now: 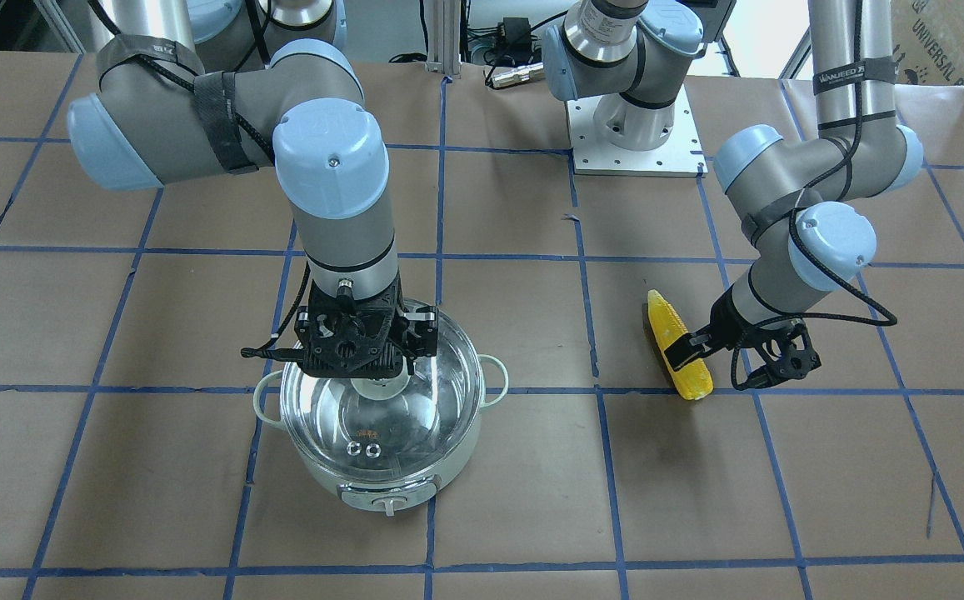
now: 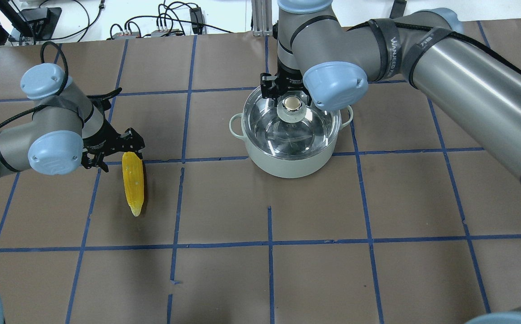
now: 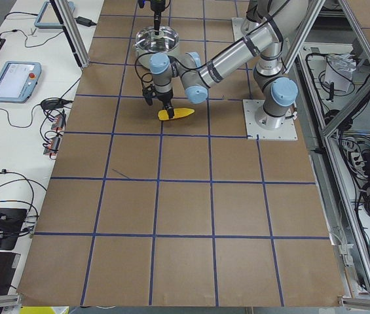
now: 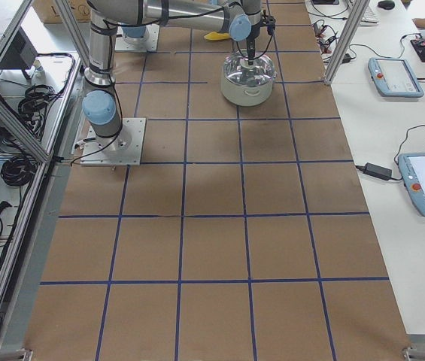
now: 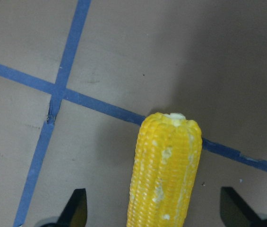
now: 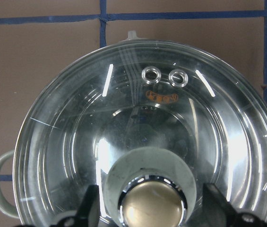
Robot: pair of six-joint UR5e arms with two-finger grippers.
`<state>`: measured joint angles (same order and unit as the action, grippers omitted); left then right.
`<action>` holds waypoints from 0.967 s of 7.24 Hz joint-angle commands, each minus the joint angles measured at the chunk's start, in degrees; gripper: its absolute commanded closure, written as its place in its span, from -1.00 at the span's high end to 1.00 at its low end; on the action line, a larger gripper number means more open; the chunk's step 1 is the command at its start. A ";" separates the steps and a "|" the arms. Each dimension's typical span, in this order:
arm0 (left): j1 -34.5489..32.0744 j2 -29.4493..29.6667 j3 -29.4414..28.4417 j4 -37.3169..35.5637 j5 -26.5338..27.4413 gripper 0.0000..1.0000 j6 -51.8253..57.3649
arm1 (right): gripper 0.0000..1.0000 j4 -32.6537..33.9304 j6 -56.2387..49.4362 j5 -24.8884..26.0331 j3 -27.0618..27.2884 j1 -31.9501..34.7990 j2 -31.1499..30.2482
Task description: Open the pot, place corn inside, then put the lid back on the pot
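Note:
The pale mint pot (image 1: pixel 382 492) stands on the table with the clear glass lid (image 1: pixel 382 425) on it. My right gripper (image 1: pixel 377 379) hangs over the lid. In the right wrist view it (image 6: pixel 151 210) is open, with a finger on each side of the beige knob (image 6: pixel 152 203), not touching it. The yellow corn (image 1: pixel 677 346) lies flat on the table, apart from the pot. My left gripper (image 2: pixel 115 154) is open. In the left wrist view it (image 5: pixel 154 213) straddles the corn (image 5: pixel 166 170), with a gap on both sides.
The table is brown paper with a blue tape grid. The left arm's base plate (image 1: pixel 636 142) is at the robot's edge. A side bench with tablets (image 4: pixel 396 75) runs along the operators' side. A metal post (image 4: pixel 347 30) stands near the pot.

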<state>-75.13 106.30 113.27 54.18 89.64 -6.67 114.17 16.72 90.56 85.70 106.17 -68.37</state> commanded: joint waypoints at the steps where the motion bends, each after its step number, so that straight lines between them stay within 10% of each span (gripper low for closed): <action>1: -0.19 2.84 2.38 -7.10 0.00 1.00 0.17 | 0.22 0.27 0.33 0.05 -0.09 0.00 0.69; 3: -0.63 4.27 2.48 -10.23 0.01 0.87 0.69 | -0.31 0.18 0.07 0.14 -0.18 0.00 0.78; 4: -0.63 4.09 2.39 -10.32 -0.17 -0.15 0.35 | -0.55 0.18 -0.02 0.14 -0.09 -0.09 0.78; 7: -0.54 3.12 2.21 -10.24 -0.17 -0.62 0.26 | -0.58 -0.52 -0.19 0.05 -0.35 -0.35 0.17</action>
<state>-75.69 109.75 115.59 43.91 89.29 -6.40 114.14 16.63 90.68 85.49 105.98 -67.74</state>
